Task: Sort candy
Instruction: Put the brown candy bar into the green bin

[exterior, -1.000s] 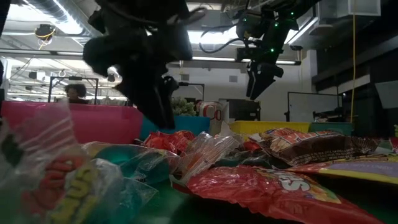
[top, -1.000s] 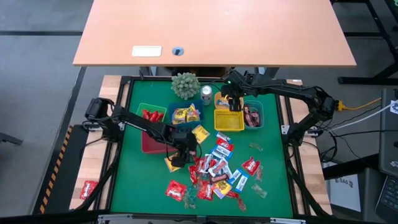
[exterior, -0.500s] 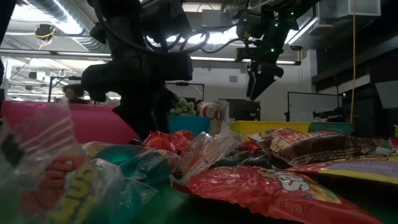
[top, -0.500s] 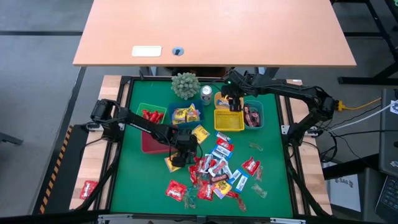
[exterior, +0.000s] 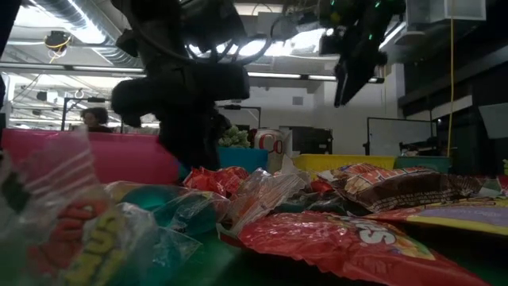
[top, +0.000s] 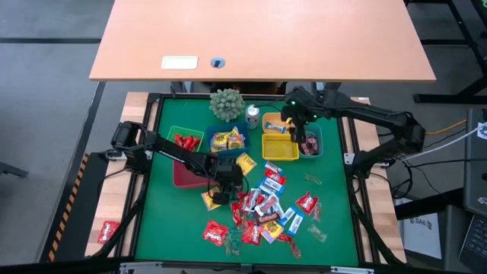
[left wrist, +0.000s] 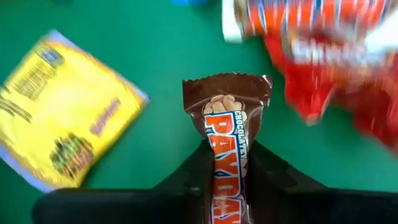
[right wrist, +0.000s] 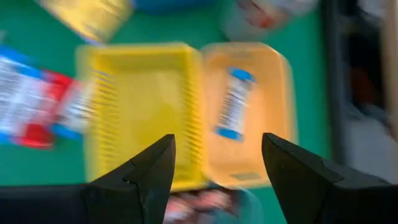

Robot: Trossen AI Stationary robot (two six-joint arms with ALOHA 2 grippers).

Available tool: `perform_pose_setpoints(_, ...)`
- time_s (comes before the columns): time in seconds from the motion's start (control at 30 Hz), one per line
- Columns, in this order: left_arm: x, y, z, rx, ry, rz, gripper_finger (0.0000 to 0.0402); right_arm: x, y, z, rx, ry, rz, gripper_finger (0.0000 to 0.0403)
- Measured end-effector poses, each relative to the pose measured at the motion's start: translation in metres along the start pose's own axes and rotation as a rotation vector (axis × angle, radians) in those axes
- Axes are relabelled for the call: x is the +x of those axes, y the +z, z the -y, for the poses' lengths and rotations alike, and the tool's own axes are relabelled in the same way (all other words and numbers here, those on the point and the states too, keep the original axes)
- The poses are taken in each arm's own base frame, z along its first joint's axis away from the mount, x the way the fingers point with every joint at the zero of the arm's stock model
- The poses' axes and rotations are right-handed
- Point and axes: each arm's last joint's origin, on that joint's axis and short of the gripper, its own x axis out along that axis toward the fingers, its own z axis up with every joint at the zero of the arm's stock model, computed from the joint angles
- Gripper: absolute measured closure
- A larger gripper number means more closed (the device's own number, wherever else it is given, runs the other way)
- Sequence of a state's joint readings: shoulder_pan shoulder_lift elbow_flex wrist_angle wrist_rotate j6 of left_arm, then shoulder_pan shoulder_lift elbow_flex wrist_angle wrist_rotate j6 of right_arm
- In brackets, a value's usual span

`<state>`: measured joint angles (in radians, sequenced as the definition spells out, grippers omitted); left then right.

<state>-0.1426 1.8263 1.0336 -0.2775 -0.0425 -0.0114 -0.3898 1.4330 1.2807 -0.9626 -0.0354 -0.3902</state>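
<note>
The left hand (top: 223,186) is reaching down by the pile of candy (top: 262,209) on the green surface (top: 167,221), and it is squeezing a brown candy bar (left wrist: 229,146) between its fingers (left wrist: 264,174). A yellow candy (left wrist: 59,109) is lying just beside the bar, and red candy (left wrist: 317,56) is lying on the other side. Only the left wrist view is showing the bar, because the arm is hiding it from above. The right hand (top: 295,128) is hanging partly open over the bins at the back. Its wrist view is showing an empty yellow bin (right wrist: 140,112) touching an orange bin (right wrist: 249,112) with one blue-and-white candy (right wrist: 233,112) inside. A silver can (top: 253,115) and a small green plant (top: 226,103) are standing close by.
</note>
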Motion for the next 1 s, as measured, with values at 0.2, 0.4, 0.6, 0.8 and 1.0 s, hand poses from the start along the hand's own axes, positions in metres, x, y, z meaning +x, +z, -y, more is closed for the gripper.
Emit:
perform_pose_setpoints(0.2, -0.001, 0.015, -0.012, -0.099, 0.018, 0.160, 0.0344, -0.008, 0.010, -0.034, -0.043, 0.210, 0.084, 0.0164)
perform_pose_setpoints(0.4, -0.007, 0.035, -0.029, -0.183, 0.157, 0.379, 0.0345, -0.009, 0.020, -0.066, -0.099, 0.249, 0.115, 0.0164)
perform_pose_setpoints(0.6, -0.017, 0.052, -0.039, -0.231, 0.216, 0.595, 0.0345, -0.010, 0.024, -0.081, -0.166, 0.183, 0.122, 0.0164)
perform_pose_setpoints(0.8, -0.023, 0.061, -0.043, -0.222, 0.139, 0.701, 0.0345, -0.013, 0.028, -0.100, -0.425, 0.173, 0.164, 0.0164)
perform_pose_setpoints(1.0, -0.023, 0.061, -0.045, -0.243, -0.006, 0.704, 0.0345, -0.017, 0.029, -0.128, -0.701, 0.196, 0.211, 0.0164)
